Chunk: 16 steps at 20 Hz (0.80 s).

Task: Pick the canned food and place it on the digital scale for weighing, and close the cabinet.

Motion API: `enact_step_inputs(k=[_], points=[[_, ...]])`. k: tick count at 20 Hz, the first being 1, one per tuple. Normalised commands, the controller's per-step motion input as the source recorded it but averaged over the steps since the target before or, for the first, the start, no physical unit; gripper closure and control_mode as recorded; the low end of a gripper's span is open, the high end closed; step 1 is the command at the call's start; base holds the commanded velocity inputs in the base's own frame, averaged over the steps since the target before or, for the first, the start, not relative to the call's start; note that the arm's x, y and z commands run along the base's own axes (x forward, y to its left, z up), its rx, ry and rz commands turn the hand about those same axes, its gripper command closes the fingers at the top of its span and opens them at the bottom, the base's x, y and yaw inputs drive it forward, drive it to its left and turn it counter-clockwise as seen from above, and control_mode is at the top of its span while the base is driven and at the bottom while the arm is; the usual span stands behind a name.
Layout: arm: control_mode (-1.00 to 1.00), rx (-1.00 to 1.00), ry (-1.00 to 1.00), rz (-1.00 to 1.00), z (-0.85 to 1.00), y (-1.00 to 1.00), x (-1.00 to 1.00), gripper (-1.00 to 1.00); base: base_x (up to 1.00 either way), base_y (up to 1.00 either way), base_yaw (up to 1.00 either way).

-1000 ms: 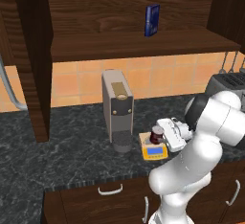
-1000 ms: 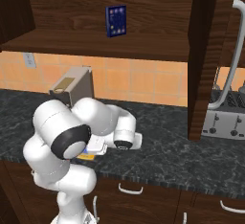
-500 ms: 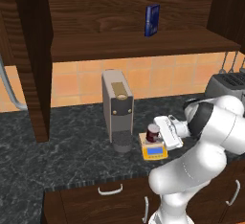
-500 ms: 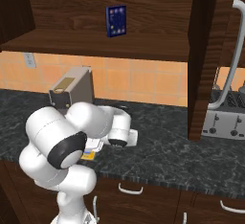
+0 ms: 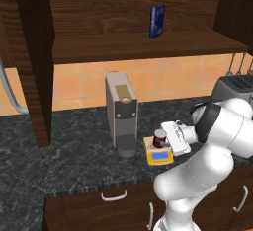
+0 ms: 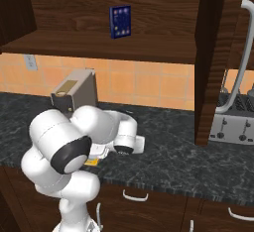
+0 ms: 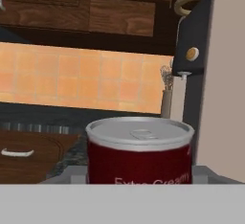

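The canned food [image 5: 159,138], a short dark red can with a silver top, stands upright on the yellow digital scale [image 5: 159,155] just right of the coffee machine. My gripper [image 5: 165,137] reaches in from the right at can height and is shut on the canned food. In the hand view the canned food [image 7: 139,149] sits very close, with my gripper's grey body in front of it. The dark wood cabinet [image 5: 128,42] above the counter is open, its door [image 5: 34,62] swung out at the left. In the right base view my arm hides the can, and a corner of the scale [image 6: 93,161] shows.
A blue box [image 5: 157,21] stands on the cabinet shelf. The grey coffee machine [image 5: 121,112] is right beside the scale. A toaster [image 6: 232,119] stands at the right, behind the other open cabinet door [image 6: 208,62]. Drawers with curved handles [image 5: 113,195] run below the counter.
The arm's elbow has swung right and lower, while the hand stayed at the scale. The can has settled slightly lower onto the plate, still gripped.
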Motion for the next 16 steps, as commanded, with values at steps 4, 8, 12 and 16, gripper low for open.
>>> enact_step_inputs(k=[4,8,12,16], points=[[-1.00,0.00,0.00,0.00,-0.04,0.01,0.28,-1.00,0.00,0.00,0.00],[-1.00,0.00,0.00,0.00,0.00,0.00,0.27,-1.00,0.00,0.00,0.00],[-1.00,0.00,0.01,0.00,0.00,-0.09,0.02,-1.00,0.00,0.00,0.00],[-1.00,0.00,0.02,0.00,0.00,-0.22,-0.23,-1.00,0.00,0.00,0.00]])
